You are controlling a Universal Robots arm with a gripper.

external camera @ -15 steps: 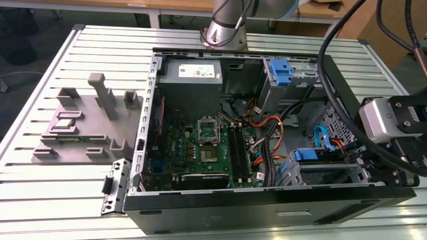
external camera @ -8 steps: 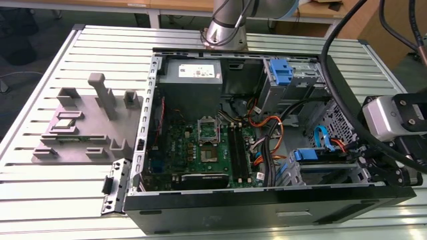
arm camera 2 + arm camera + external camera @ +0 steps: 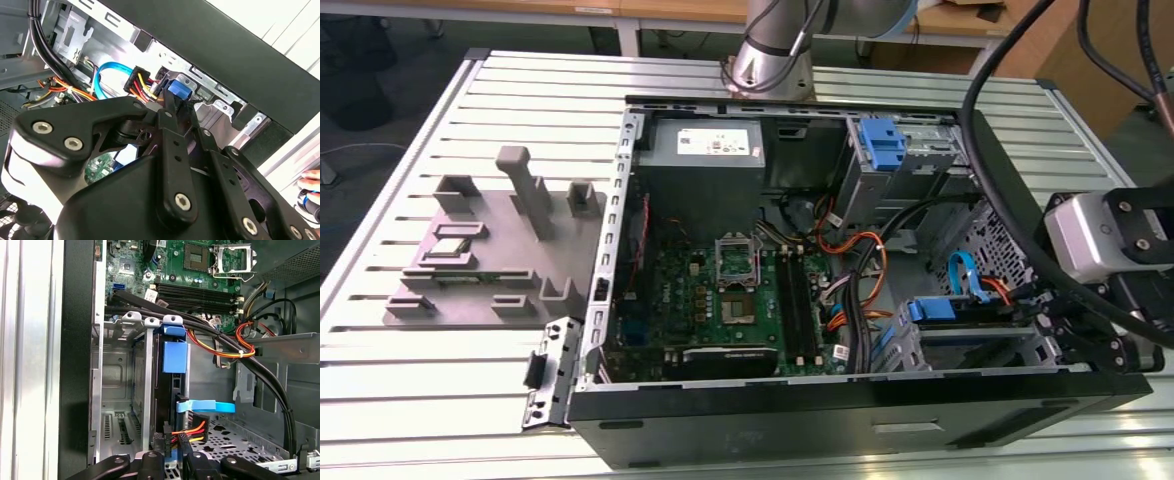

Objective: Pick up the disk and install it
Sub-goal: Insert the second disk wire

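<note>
The disk (image 3: 175, 357) stands edge-on in a slot of the metal drive cage (image 3: 120, 380) and shows as a blue carrier strip. In the exterior view the disk (image 3: 945, 310) lies in the lower drive cage at the case's right. A blue data cable (image 3: 205, 406) and a red-yellow power lead (image 3: 189, 432) run to its near end. My gripper (image 3: 171, 456) is at that cable end, still part open around the disk with one finger on each side. In the second wrist view my gripper (image 3: 177, 107) reaches a blue part of the disk (image 3: 179, 91). Seen from outside, my gripper (image 3: 1067, 325) reaches in over the case's right wall.
The open computer case (image 3: 827, 430) lies on a slatted metal table (image 3: 520, 90). Inside are the motherboard (image 3: 720, 300), a power supply (image 3: 704, 150) and bundled cables (image 3: 854, 270). An upright blue bracket (image 3: 887, 145) sits on the upper drive cage. A grey fixture (image 3: 494, 250) stands at the exterior view's left.
</note>
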